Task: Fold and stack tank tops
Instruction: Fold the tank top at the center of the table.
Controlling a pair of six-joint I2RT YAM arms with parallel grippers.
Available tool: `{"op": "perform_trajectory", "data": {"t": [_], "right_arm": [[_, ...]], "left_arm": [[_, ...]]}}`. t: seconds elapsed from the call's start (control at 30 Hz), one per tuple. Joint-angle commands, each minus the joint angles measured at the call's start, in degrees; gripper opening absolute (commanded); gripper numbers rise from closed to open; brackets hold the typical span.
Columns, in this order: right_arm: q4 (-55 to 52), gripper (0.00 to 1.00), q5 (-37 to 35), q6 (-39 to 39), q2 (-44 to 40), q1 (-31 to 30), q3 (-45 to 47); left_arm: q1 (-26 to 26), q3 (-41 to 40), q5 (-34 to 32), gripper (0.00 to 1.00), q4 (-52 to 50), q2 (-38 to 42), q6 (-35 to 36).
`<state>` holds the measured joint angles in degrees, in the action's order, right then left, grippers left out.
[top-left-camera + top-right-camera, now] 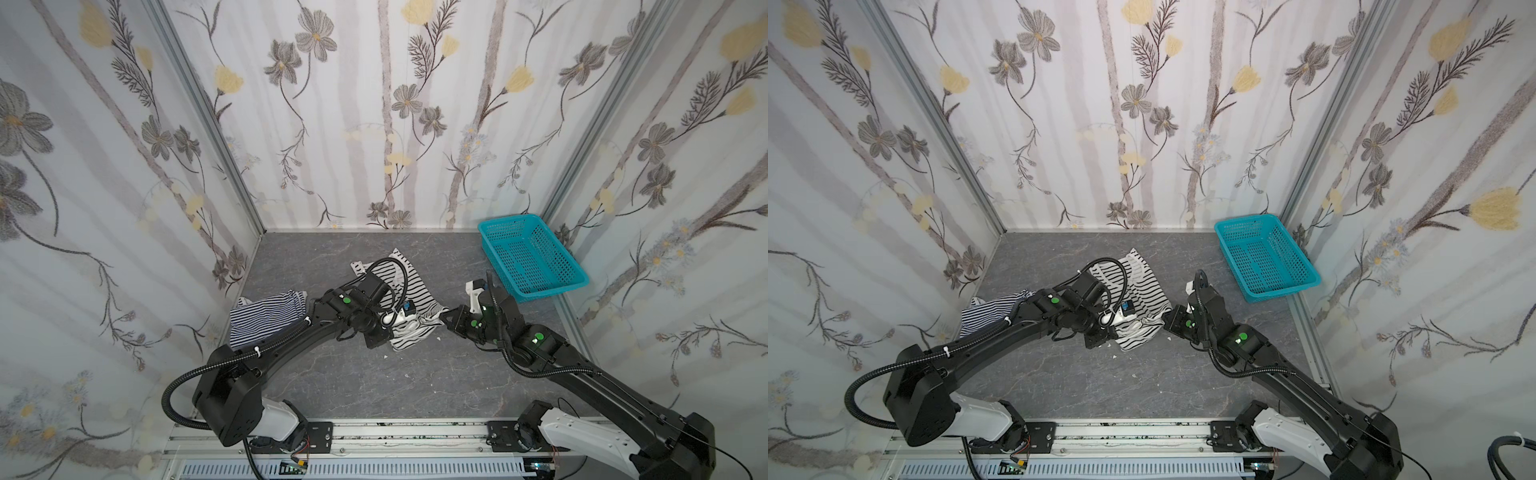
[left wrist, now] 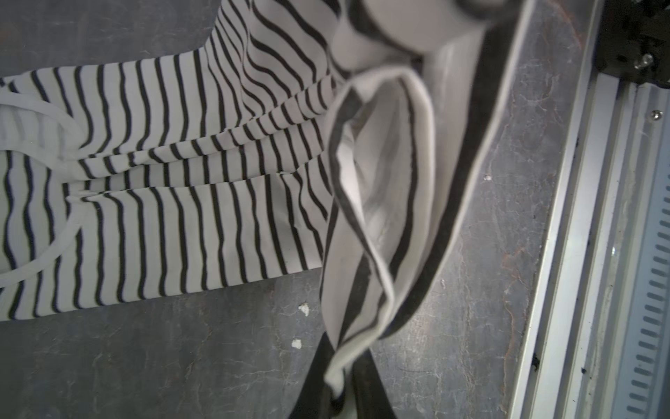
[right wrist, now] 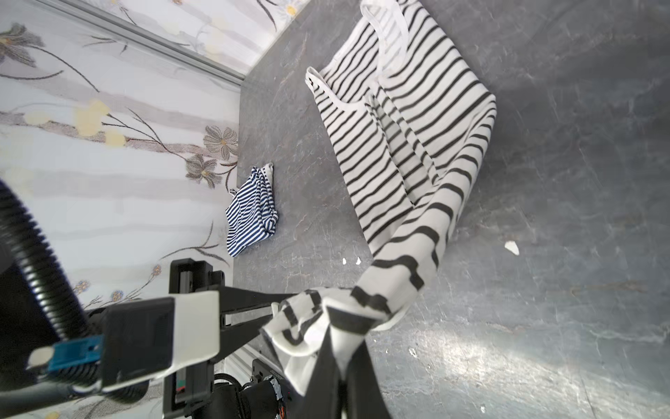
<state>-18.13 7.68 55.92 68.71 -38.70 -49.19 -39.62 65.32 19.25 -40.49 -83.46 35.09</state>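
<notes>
Both arms at the near end of the white top (image 1: 415, 286). Left gripper (image 2: 339, 384) is pinched onto one hem (image 2: 366, 232) corner, cloth bunched between its fingers. Right gripper (image 3: 340, 366) is clamped shut on the other hem corner, with a wad of striped cloth squeezed in it. Both corners are raised slightly off the worktop (image 1: 374, 374), and the rest of the top lies flat.

Key relation: the top's long axis runs diagonally away from me toward the far left, with the hem at my grippers and the straps (image 1: 357, 266) at the far end. Any fold would carry the hem forward along that axis, both arms together. Neither arm is nearer; each has its own corner (a crease runs lengthwise down the middle, so the cloth may drag unevenly).

The navy top (image 3: 250, 210) lies folded flat on the worktop near the left wall, well apart from the white one and on my left arm's side. Judging by that, the stack would form over there.

The teal basket (image 1: 552, 293) stands in the far right corner.

Writing: none legible. No brand, tag or label is visible on either top or on the basket.
</notes>
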Motion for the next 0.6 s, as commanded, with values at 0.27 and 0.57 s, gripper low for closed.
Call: {"op": "perform_trajectory", "data": {"t": [0.27, 0.57], "right_arm": [[-1.6, 0.00, 7.9, -13.9, 22.0, 9.1, -19.9], [-4.3, 0.00, 12.0, -19.1, 43.2, 12.5, -33.7]], "left_arm": [[9.8, 12.7, 2.2, 0.11, -0.3, -11.3, 4.5], [12.2, 15.0, 1.3, 0.12, -0.4, -20.3, 5.0]]}}
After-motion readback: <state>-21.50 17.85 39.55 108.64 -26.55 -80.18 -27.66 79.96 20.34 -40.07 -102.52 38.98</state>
